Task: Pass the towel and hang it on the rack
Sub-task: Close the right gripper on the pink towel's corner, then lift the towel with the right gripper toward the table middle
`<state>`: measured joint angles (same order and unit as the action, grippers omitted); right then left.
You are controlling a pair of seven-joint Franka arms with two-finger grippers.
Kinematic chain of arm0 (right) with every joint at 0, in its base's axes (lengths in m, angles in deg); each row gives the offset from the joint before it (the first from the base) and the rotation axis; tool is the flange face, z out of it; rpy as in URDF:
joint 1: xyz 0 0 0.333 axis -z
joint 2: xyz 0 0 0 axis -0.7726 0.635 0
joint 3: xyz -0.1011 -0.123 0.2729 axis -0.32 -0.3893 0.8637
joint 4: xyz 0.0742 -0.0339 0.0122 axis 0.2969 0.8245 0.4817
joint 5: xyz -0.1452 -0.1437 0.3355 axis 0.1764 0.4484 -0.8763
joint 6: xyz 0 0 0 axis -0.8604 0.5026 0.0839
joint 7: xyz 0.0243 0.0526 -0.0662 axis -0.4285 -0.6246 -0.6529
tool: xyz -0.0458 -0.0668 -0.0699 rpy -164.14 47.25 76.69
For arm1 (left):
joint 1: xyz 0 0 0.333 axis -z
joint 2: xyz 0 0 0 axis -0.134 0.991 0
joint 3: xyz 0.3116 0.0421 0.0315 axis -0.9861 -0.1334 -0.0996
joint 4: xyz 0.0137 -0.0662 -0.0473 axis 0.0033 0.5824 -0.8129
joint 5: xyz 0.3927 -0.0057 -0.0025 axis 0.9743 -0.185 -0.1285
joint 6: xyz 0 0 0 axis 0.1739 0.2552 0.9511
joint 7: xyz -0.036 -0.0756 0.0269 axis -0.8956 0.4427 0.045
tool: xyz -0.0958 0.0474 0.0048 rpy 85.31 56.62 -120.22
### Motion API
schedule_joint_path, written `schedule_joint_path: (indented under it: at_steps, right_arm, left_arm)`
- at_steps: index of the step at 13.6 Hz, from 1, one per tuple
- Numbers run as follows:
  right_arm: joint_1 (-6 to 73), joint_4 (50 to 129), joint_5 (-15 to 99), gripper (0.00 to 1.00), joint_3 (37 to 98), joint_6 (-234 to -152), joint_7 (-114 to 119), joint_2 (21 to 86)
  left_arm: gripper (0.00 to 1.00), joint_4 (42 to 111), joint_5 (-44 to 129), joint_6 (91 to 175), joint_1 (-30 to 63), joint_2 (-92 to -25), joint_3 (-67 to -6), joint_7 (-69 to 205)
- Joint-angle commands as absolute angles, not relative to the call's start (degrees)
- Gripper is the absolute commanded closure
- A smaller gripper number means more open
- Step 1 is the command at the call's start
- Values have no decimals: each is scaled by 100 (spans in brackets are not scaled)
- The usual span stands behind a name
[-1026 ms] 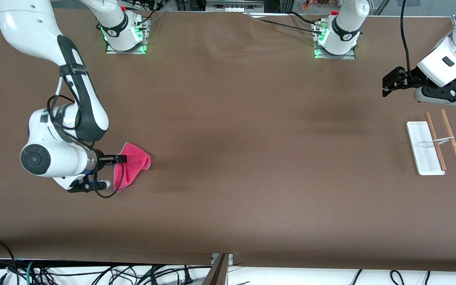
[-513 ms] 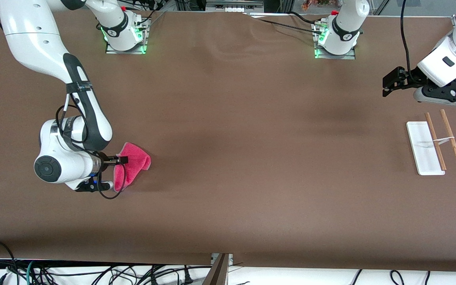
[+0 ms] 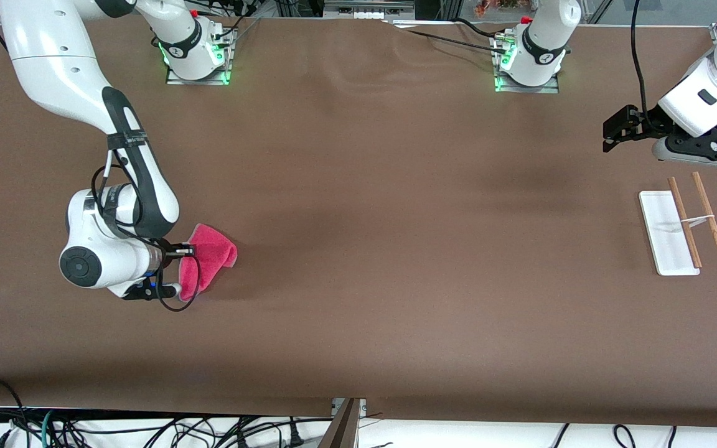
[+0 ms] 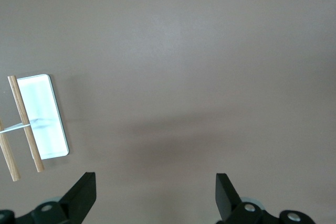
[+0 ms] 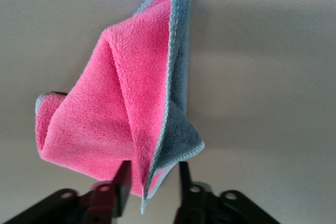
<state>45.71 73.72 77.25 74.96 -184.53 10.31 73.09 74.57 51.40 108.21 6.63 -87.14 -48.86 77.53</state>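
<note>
The towel (image 3: 214,258), pink-red with a grey edge, lies crumpled on the table at the right arm's end. In the right wrist view the towel (image 5: 115,124) has a raised fold with its grey face showing. My right gripper (image 3: 188,251) is at the towel's edge, and in its own view the right gripper (image 5: 153,182) has its fingers partly closed on either side of that fold, with a gap still showing. The rack (image 3: 685,227) stands at the left arm's end and shows in the left wrist view (image 4: 44,121). My left gripper (image 3: 609,134) hovers open and empty near the rack, fingers wide apart (image 4: 155,195).
The two arm bases (image 3: 196,59) (image 3: 526,65) stand along the table edge farthest from the front camera. Brown table surface stretches between the towel and the rack. Cables hang below the table's near edge.
The right arm's wrist has shifted closer to the towel and a little toward the front camera. The towel has stayed in place. The left arm has barely moved.
</note>
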Motion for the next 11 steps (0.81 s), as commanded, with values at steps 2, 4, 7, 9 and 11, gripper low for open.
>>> schedule_joint_path:
  at_steps: [2, 4, 7, 9, 11]
  right_arm:
    - [4584, 7448, 7727, 100, 7527, -18437, 1071, 7289]
    - [4522, 7352, 7718, 100, 7535, -18437, 1045, 7228]
    - [4505, 7088, 7701, 100, 7570, -18332, 1019, 7009]
    - [4330, 6904, 7692, 100, 7597, -18043, 1010, 6754]
    - [3953, 6414, 7701, 100, 7597, -17543, 1010, 6682]
  left_arm:
    - [0, 7400, 5210, 10718, 630, -8762, -4880, 7821]
    - [0, 7400, 5210, 10718, 630, -8754, -4872, 7821]
    - [0, 7400, 5210, 10745, 630, -8754, -4880, 7856]
    - [0, 7400, 5210, 10745, 630, -8754, -4889, 7856]
    - [0, 7400, 5210, 10736, 621, -8754, -4898, 7873]
